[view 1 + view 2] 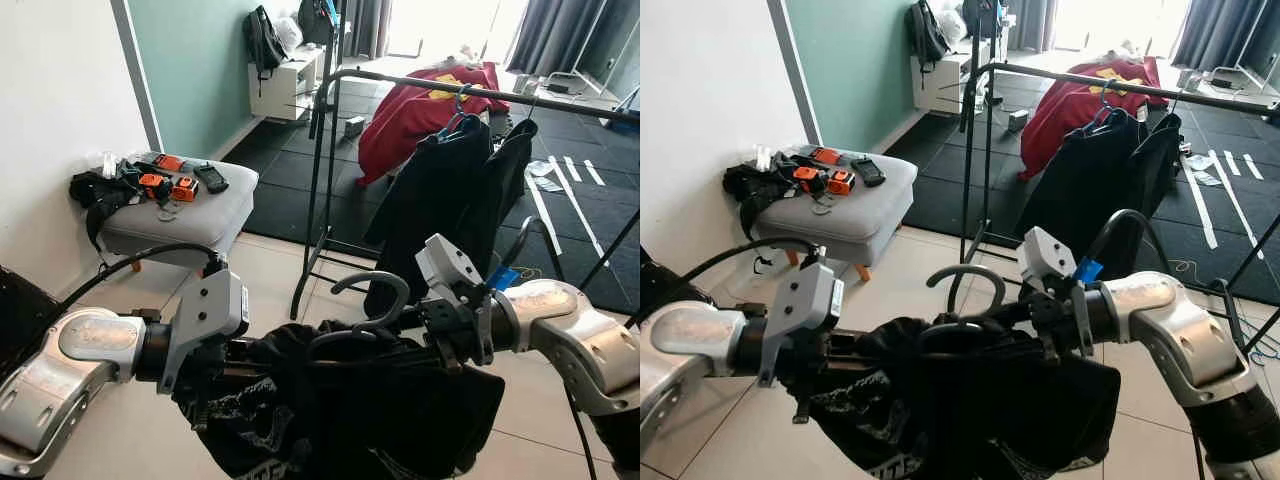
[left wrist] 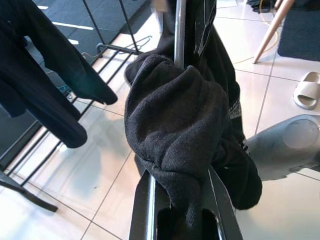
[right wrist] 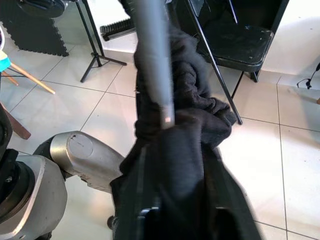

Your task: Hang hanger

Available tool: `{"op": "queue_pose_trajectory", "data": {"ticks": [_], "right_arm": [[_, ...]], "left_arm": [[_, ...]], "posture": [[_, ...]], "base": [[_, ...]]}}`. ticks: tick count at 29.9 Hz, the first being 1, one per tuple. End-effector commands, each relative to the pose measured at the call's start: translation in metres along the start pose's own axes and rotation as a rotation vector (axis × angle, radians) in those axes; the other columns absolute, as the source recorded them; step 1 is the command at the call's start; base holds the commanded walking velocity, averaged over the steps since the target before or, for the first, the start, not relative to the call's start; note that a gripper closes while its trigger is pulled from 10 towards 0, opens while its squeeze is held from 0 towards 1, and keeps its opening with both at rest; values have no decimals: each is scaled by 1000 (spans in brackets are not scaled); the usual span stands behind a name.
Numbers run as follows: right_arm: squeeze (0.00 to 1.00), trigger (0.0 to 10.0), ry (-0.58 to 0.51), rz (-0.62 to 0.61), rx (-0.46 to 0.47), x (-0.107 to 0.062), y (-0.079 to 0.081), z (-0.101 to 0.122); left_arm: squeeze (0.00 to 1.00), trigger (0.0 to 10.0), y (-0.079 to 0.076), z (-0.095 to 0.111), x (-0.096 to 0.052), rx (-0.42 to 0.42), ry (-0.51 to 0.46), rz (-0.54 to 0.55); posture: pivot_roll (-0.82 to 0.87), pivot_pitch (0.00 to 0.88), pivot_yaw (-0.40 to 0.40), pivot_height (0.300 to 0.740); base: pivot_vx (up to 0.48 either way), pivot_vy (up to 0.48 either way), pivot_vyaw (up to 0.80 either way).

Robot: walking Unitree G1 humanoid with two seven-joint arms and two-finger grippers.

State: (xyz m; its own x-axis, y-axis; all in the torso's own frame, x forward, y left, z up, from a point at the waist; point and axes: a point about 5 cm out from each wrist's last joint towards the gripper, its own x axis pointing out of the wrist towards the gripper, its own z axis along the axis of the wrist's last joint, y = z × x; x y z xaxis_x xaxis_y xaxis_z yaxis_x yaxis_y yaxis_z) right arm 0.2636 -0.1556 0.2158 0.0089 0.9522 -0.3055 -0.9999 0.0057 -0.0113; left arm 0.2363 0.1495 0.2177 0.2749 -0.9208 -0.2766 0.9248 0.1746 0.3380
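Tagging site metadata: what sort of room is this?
Probably a lived-in home room, bedroom or living area: a clothes rack with hung garments, a grey footstool with gadgets, and a white shelf unit.

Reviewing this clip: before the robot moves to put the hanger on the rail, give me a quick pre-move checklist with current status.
1. Left tool gripping the black garment: ok, cloth is between its fingers in the left wrist view.
2. Right tool gripping the garment's other end: ok.
3. Hanger hook upright and free above the garment: ok.
4. Hook closed in on the rack rail: not ok, the rail stands farther ahead and higher.
5. Free rail space beside the hung dark clothes: ok, bare rail to their left.
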Motion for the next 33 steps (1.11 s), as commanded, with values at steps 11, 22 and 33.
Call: {"op": "queue_pose_trajectory", "data": {"ticks": [11,22,33], "right_arm": [[0,0,22,44,23,15,2,-10],[0,0,0,-32,46,18,-7,-15],[0,0,11,-478,187,-5,-46,-46]], "left_arm": [[267,10000,-3,25,13,38,-159,-52],[1000,10000,13,-14,-1,-158,-124,110],[1000,10000,7,-63,-51,-301,21,324]], "posture": [[-50,0,-55,740],[-55,0,-49,740],[-56,0,-36,740]], "base": [[0,0,0],[0,0,0],[0,0,0]]}}
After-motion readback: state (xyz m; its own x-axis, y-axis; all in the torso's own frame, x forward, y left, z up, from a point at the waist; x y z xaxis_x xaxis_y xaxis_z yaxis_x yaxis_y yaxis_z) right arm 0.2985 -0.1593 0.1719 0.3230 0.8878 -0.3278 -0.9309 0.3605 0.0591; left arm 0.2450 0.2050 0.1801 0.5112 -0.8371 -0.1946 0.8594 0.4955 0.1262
